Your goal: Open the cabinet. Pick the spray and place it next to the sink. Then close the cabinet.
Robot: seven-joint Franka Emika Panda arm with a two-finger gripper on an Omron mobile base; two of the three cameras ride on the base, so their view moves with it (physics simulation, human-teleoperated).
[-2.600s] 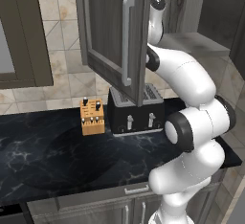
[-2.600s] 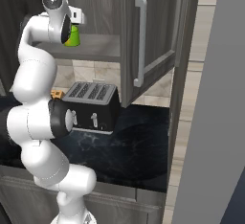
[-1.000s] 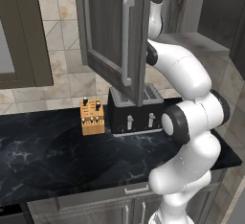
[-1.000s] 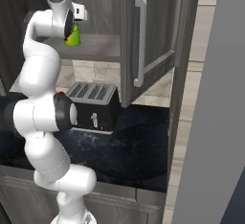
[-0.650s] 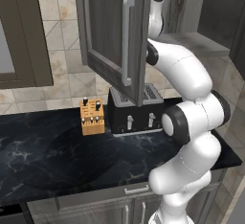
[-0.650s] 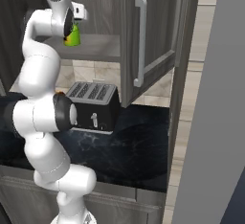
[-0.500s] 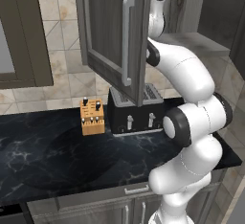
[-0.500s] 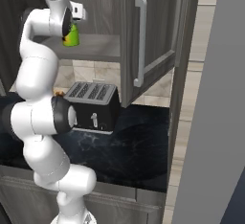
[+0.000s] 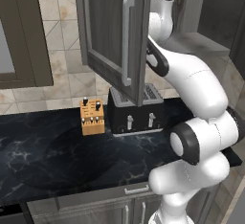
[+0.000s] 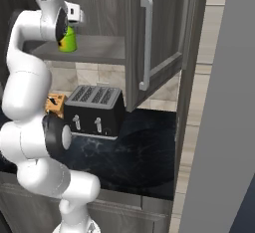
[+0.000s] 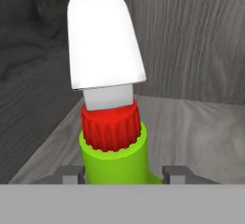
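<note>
Little has shifted over the last couple of seconds: the arm has only drawn back a touch toward the near side, and the bottle has moved with it.

Both cabinet doors stand swung out, the left one [image 9: 112, 36] hanging over the toaster [image 9: 136, 110], the right one [image 10: 159, 33] jutting toward the near right. The spray is upright in the gripper, being carried out off the inner shelf [image 10: 94, 50], close to the side wall. The gripper [image 11: 125, 174] straddles the green body, one grey fingertip [image 11: 178, 174] showing on each flank; the pads already press the bottle.

The risk, I judge, is a poor hold low on a round body: the bottle could tip, or slip out on the way out. Its tall white trigger head may also catch the cabinet top. Room is tight to the left and above; the clear way out is toward the near side, between the doors, keeping above the toaster.
</note>
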